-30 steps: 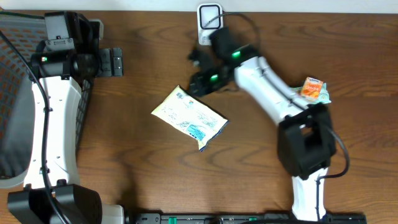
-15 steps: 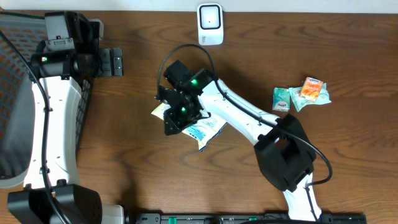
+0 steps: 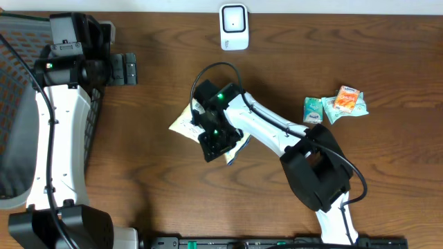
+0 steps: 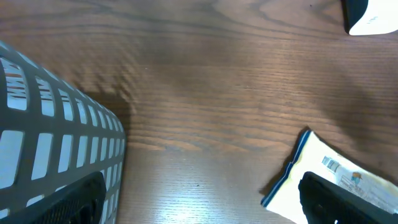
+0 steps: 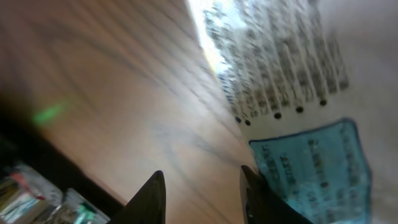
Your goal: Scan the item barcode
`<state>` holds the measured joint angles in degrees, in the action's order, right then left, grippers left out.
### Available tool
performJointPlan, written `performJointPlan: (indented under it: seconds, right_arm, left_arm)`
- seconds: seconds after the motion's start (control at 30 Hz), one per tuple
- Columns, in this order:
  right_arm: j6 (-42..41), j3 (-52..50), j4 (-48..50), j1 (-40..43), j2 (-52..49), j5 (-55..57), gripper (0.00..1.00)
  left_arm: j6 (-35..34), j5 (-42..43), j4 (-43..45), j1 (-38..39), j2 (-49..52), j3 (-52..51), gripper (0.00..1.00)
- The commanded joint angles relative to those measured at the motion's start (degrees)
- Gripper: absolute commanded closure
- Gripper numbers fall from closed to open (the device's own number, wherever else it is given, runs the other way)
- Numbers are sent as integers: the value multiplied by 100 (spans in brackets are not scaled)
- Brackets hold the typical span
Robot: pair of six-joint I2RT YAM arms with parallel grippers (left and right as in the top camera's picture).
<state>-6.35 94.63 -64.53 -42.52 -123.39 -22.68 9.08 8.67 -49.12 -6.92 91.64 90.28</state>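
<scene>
The item is a flat yellow-white packet [image 3: 182,123] with a blue printed patch, lying mid-table; it also shows in the right wrist view [image 5: 292,81] and the left wrist view [image 4: 329,169]. My right gripper [image 3: 217,143] hovers low over its near edge and hides most of it. Its jaws [image 5: 202,196] stand partly open with bare wood between them, and the right fingertip [image 5: 256,193] sits at the packet's blue corner. The white scanner [image 3: 234,27] stands at the table's back edge. My left gripper [image 3: 125,69] rests wide open at the far left, holding nothing.
A grey mesh basket [image 3: 14,104] fills the left side, and its wall [image 4: 50,130] shows close to the left fingers. Small green [image 3: 313,109] and orange [image 3: 348,99] packets lie at the right. The scanner's corner [image 4: 372,15] peeks in at the left wrist view's top right.
The right arm swung from the scanner at the back down onto the packet, then slid a little toward the near right over it. The left arm stayed still.
</scene>
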Motion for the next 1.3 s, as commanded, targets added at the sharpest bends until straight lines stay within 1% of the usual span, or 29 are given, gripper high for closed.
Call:
performJointPlan:
  seconds: [0.0, 0.13, 0.23, 0.33, 0.4, 0.53, 0.57, 0.63, 0.8, 0.93, 1.07, 1.27]
  right_arm:
    - [13, -35, -155, 282, -116, 831, 67]
    - [24, -35, -264, 669, -114, 990, 67]
    - [271, -22, -278, 894, -109, 866, 68]
    - [505, 35, -275, 970, -87, 678, 69]
    - [693, 232, -269, 970, -9, 319, 70]
    - [719, 750, -66, 887, 151, -70, 71]
    - [669, 863, 22, 855, 162, -140, 71]
    - [402, 1005, 339, 758, 162, -164, 75]
    - [-256, 833, 1462, 492, 118, -68, 79]
    - [-686, 555, 2116, 192, 22, 625, 79]
    - [-741, 411, 2319, 31, -151, 748, 80]
    - [-929, 382, 2251, 9, -688, 802, 80]
  left_arm:
    - [76, -31, -13, 9, 9, 70, 2]
    - [76, -31, -13, 9, 9, 70, 3]
    - [76, -31, -13, 9, 9, 70, 2]
    - [76, -31, -13, 9, 9, 70, 2]
    - [76, -31, -13, 9, 9, 70, 2]
    - [76, -31, -13, 9, 9, 70, 2]
    - [76, -31, -13, 9, 9, 70, 2]
    - [76, -31, -13, 9, 9, 70, 2]
    - [76, -31, -13, 9, 9, 70, 2]
    - [76, -31, -13, 9, 9, 70, 2]
    - [76, -31, -13, 9, 9, 70, 2]
    - [76, -31, -13, 9, 9, 70, 2]
